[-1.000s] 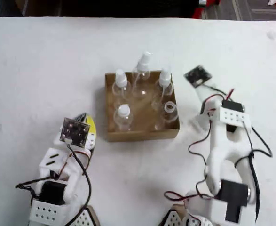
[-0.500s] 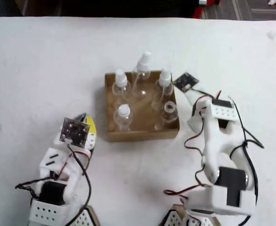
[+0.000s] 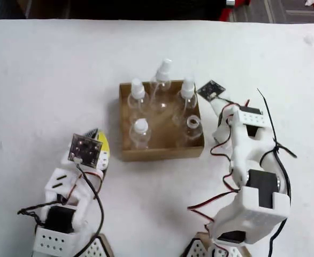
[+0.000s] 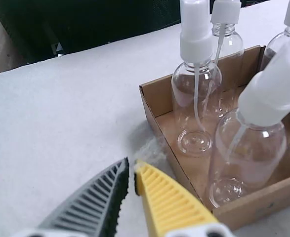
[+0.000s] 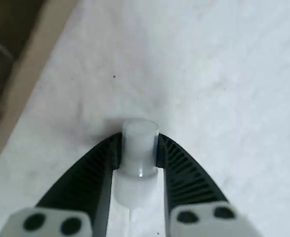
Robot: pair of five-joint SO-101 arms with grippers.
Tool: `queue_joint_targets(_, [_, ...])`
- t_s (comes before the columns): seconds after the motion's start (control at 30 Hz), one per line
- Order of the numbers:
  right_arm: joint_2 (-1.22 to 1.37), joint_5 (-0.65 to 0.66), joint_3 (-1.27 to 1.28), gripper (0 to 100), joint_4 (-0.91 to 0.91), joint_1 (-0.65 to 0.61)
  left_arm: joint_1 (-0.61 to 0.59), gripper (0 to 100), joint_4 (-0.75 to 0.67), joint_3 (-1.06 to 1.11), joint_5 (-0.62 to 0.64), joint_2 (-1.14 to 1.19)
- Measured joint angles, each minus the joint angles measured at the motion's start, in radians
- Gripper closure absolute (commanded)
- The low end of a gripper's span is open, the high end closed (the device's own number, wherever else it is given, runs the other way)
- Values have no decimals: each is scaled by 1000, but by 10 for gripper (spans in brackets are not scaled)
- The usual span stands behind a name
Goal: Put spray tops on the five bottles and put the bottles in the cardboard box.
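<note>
The cardboard box (image 3: 162, 152) sits mid-table with five clear bottles in it. Spray tops are on the bottles at the back left (image 3: 137, 96), back middle (image 3: 161, 83), back right (image 3: 186, 95) and front left (image 3: 140, 133). The front right bottle (image 3: 192, 126) has a bare neck. My right gripper (image 5: 138, 143) is shut on a white spray top (image 5: 139, 150), low over the white table just beside the box's right wall (image 5: 31, 74). My left gripper (image 4: 131, 167) is shut with nothing in it, near the box's front left corner (image 4: 149, 94).
The right arm (image 3: 250, 160) stands close along the box's right side, with red and black wires looping around it. The left arm (image 3: 71, 187) rests at the front left. White tabletop stretches to the left of the box and behind it.
The right arm has swung left toward the box's right wall and its base end has turned. The left arm and the bottles have not moved.
</note>
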Motion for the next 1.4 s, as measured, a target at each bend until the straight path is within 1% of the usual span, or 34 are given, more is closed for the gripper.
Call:
queue_joint_targets(0.07, [0,0,0,985,0,0,0,977,0,0,0,0])
queue_joint_targets(0.23, [-35,3,-21,982,2,8,0,977,0,0,0,0])
queue_joint_targets(0.4, [-227,-2,-38,982,71,55,0,977,0,0,0,0])
queue_joint_targets(0.6, [-488,3,-38,982,206,52,0,977,0,0,0,0])
queue_joint_targets(0.77, [-629,3,-9,982,190,46,0,977,0,0,0,0])
queue_joint_targets(0.93, [-758,3,150,983,81,-12,0,977,0,0,0,0])
queue_joint_targets(1.1, [-962,-11,382,983,-120,-60,0,977,0,0,0,0])
queue_joint_targets(1.3, [-1316,-181,692,984,-485,-64,0,977,0,0,0,0])
queue_joint_targets(1.4, [-1479,-273,770,983,-575,-71,0,977,0,0,0,0])
